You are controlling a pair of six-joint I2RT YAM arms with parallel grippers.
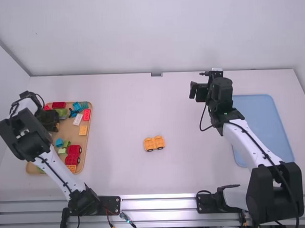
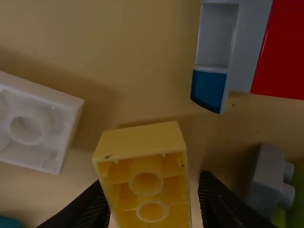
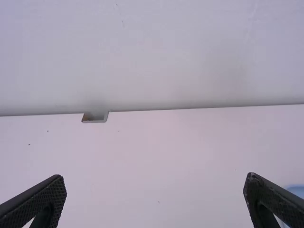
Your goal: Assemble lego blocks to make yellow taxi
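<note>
Left gripper (image 1: 48, 116): over the far part of the tan tray (image 1: 68, 132), its fingers (image 2: 223, 204) parted, one on each side of a yellow block; a thin gap shows between the block and one finger, so it is not clamped.
Yellow block (image 2: 147, 175): between the left fingertips, its hollow underside with round tubes turned towards the wrist camera.
Yellow-orange wheeled piece (image 1: 154, 143): on the white table (image 1: 124, 170), near the middle between the two arms – well apart from the tray, dark wheels showing on its near side.
White brick (image 2: 33, 123): beside the yellow block but apart from it, hollow side showing.
Grey-and-blue piece (image 2: 216, 47): on the tray, right against a red part (image 2: 282, 52).
Grey studded piece (image 2: 268, 175): near one finger, next to something green.
Red wheeled piece (image 1: 72, 154): in the near half of the tray, among green, blue and orange blocks.
Right gripper (image 1: 198, 82): above the table's far right part, fingers spread wide – nothing between them.
Blue mat (image 1: 263, 120): flat on the table's right side, partly behind the right arm.
</note>
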